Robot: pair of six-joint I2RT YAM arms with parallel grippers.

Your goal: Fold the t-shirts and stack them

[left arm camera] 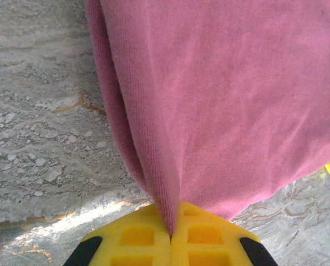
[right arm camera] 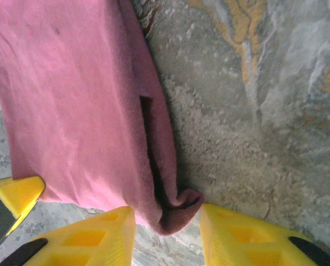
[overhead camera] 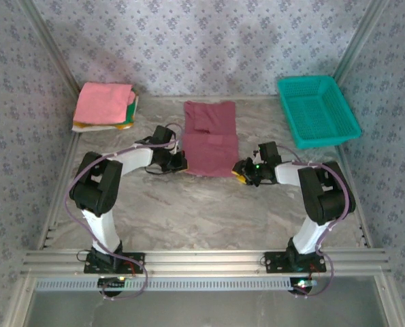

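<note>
Maroon shirt [overhead camera: 210,138], soft, light and limp, lies part-folded in the middle of the worktop [overhead camera: 188,211]; I judge it will sag and slip open unless taken at its near corners with all layers pinched together. The left hand [left arm camera: 171,235] is clamped tight on the near-left corner, while the right hand [right arm camera: 167,221] stands wide with the near-right corner lying loose between its fingers, not yet gripped. Any print is out of sight, the layers at each corner are hard to count, and the pink tee [overhead camera: 105,101] covers most of the folded stack [overhead camera: 128,114] at the far left.
</note>
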